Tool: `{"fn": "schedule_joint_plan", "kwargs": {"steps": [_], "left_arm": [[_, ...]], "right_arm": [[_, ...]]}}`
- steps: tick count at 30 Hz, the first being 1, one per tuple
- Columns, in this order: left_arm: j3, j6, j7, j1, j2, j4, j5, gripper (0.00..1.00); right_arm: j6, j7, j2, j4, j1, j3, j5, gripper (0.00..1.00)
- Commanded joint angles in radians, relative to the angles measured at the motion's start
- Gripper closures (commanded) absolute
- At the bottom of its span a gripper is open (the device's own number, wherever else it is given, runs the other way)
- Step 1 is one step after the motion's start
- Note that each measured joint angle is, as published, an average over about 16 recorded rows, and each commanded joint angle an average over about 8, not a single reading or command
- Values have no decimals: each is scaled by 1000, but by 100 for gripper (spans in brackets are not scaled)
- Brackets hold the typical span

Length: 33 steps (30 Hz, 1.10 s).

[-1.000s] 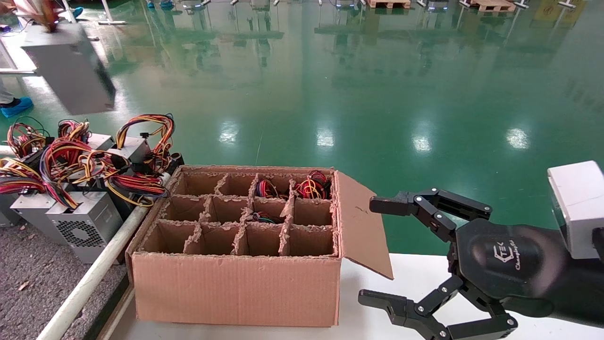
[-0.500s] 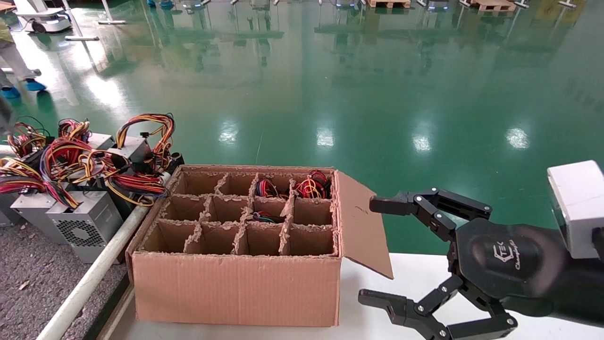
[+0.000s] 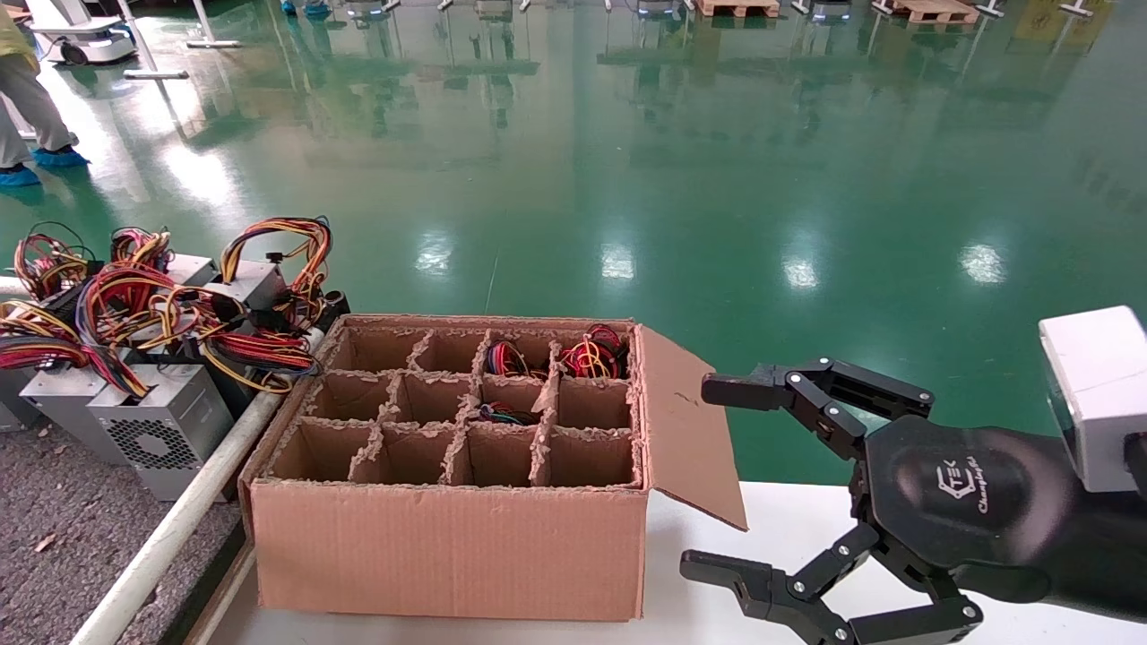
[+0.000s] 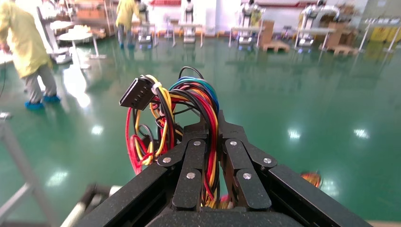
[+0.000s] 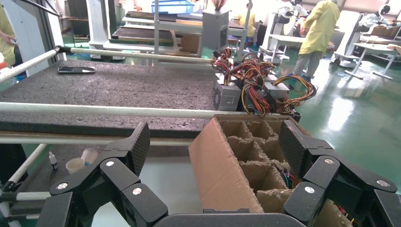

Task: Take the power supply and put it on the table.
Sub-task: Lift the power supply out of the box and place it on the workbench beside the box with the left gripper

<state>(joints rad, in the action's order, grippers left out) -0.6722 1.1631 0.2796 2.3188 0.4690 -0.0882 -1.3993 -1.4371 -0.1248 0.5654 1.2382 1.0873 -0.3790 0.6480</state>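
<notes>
The grey metal box that hung blurred in the upper left corner of the head view a second ago has gone from that view; a person in a yellow top [image 3: 22, 98] now stands in that corner on the green floor [image 3: 627, 179]. Nothing else has changed there. The right gripper [image 3: 708, 477] stays where it was, its fingers spread wide and empty above the white surface [image 3: 789, 528], with the open flap of the cardboard box [image 3: 448, 537] just beside its fingertips. The left wrist view shows the left gripper [image 4: 210, 127] clenched on the power supply [image 4: 163, 118] by its wire bundle. Red, yellow, orange, black and green wires run up between the closed fingers and loop out past the tips, ending in a dark flat connector [image 4: 137, 93]. The metal body of the unit is hidden behind the gripper, which is up in the air with only floor beyond it. The rough grey felt surface [image 3: 54, 528] with its white rail [image 3: 179, 528] lies on the far side of the cardboard box from the right gripper. On it stands a pile of other grey units [image 3: 152, 421], their wires tangled together. From the right wrist, one more grey box [image 5: 215, 28] shows upright beyond that pile; whether it is the held one cannot be told.
</notes>
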Motion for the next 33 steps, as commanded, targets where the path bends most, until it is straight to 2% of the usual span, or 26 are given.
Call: {"fn": "schedule_joint_plan", "kwargs": {"steps": [1, 11, 24, 33], "left_arm": [[-9, 14, 8, 0, -19, -1, -13, 100], [-18, 101, 53, -47, -71, -12, -19, 100], [-1, 304, 81, -159, -100, 1, 27, 100], [9, 313, 57, -229, -108, 25, 47, 100]], "right_arm": [[0, 0, 0, 0, 0, 0, 0, 0], [0, 0, 0, 0, 0, 0, 0, 0], [0, 0, 0, 0, 0, 0, 0, 0], [0, 0, 0, 0, 0, 0, 0, 0]]}}
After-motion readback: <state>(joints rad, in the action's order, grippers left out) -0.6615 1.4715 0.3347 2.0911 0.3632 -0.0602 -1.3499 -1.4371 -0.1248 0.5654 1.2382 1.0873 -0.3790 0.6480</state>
